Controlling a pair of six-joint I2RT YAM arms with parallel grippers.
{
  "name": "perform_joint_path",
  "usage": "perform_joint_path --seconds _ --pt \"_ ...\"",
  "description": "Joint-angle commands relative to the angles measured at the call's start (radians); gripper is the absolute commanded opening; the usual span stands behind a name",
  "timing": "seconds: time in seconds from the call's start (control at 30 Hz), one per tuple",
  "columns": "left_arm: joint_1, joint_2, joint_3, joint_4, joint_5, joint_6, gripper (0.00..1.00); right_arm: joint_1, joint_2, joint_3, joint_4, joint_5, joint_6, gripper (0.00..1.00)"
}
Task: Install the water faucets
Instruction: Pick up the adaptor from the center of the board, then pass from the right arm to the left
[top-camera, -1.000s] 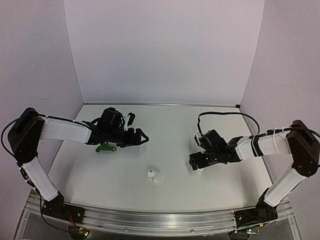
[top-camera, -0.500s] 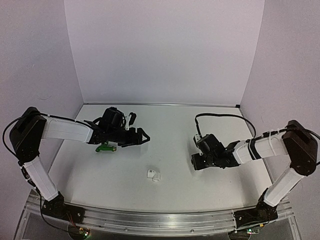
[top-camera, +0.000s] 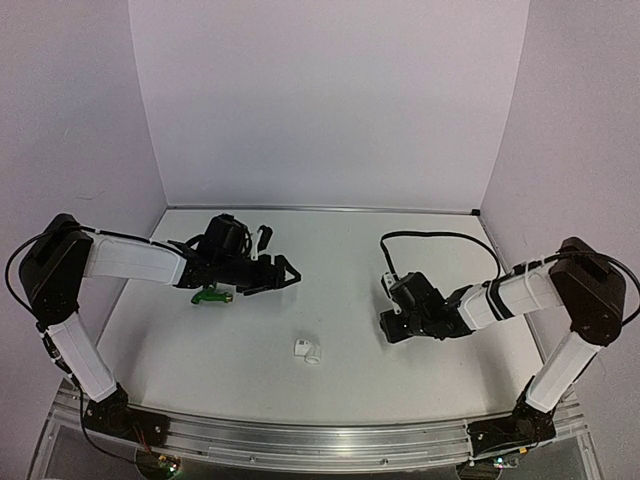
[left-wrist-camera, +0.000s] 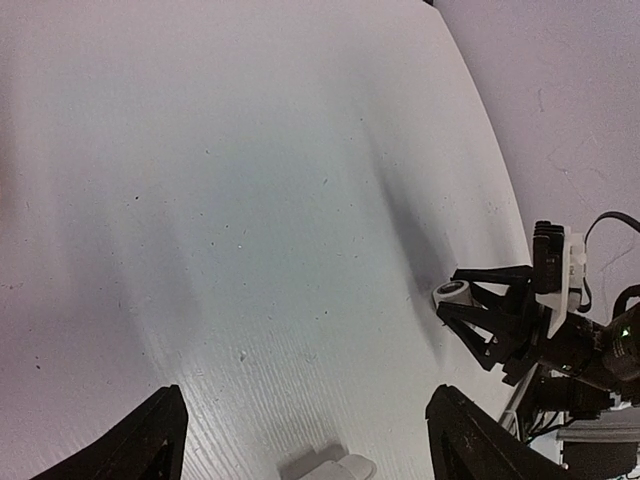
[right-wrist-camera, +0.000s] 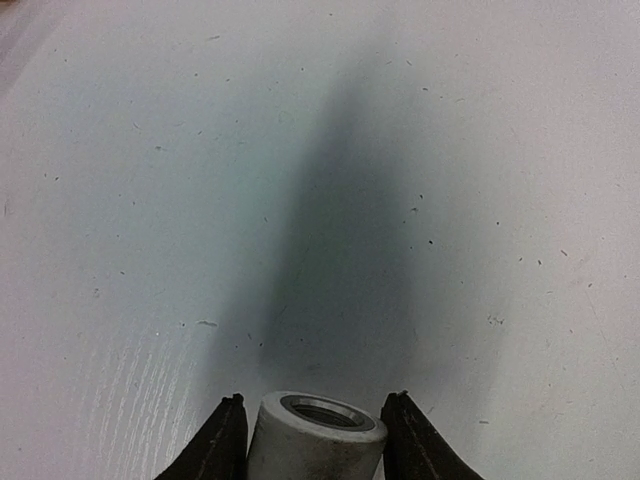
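Observation:
A green water faucet (top-camera: 211, 295) lies on the white table just under my left arm's wrist. My left gripper (top-camera: 285, 272) hovers to the faucet's right. It stands open (left-wrist-camera: 305, 395) with only bare table between its fingers. My right gripper (top-camera: 388, 325) is low on the table's right side, shut on a short white pipe fitting (right-wrist-camera: 315, 440). The fitting stands upright with its round opening facing up. The left wrist view shows that fitting (left-wrist-camera: 452, 291) between the right gripper's black fingers.
A second white pipe fitting (top-camera: 308, 350) lies on its side at the table's near middle, and it shows at the bottom edge of the left wrist view (left-wrist-camera: 325, 465). A black cable (top-camera: 440, 236) loops behind the right arm. White walls enclose the table.
My right gripper has closed its fingers onto the white pipe fitting, and its arm has shifted slightly left. The left arm and the green faucet have stayed put.

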Motion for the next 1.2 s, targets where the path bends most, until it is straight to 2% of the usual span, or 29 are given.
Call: perform_joint_path --seconds 0.0,0.13,0.23,0.37,0.43,0.57,0.67,0.9,1.17 --pt "-0.005 -0.016 0.069 0.008 0.059 -0.033 0.86 0.001 -0.044 -0.010 0.060 -0.080 -0.126 0.18" --pt "-0.005 0.013 0.109 0.008 0.132 -0.077 0.85 0.001 -0.102 -0.006 0.137 -0.256 -0.347 0.10" --pt "-0.005 0.045 0.142 0.015 0.231 -0.116 0.82 0.002 -0.148 0.012 0.159 -0.432 -0.521 0.10" --pt "-0.006 0.094 0.191 0.040 0.389 -0.172 0.78 0.001 -0.163 0.075 0.151 -0.556 -0.661 0.11" --pt "-0.012 0.106 0.201 0.074 0.460 -0.184 0.80 0.001 -0.156 0.109 0.148 -0.616 -0.703 0.11" --pt "-0.054 0.118 0.220 0.120 0.551 -0.170 0.90 0.002 -0.133 0.171 0.132 -0.659 -0.737 0.10" --pt "-0.082 0.144 0.229 0.123 0.572 -0.180 0.91 0.002 -0.134 0.203 0.131 -0.682 -0.741 0.10" --pt "-0.113 0.207 0.285 0.134 0.615 -0.199 0.82 0.002 -0.123 0.238 0.130 -0.703 -0.747 0.11" --pt "-0.131 0.250 0.315 0.134 0.632 -0.220 0.53 0.001 -0.108 0.247 0.126 -0.692 -0.749 0.12"
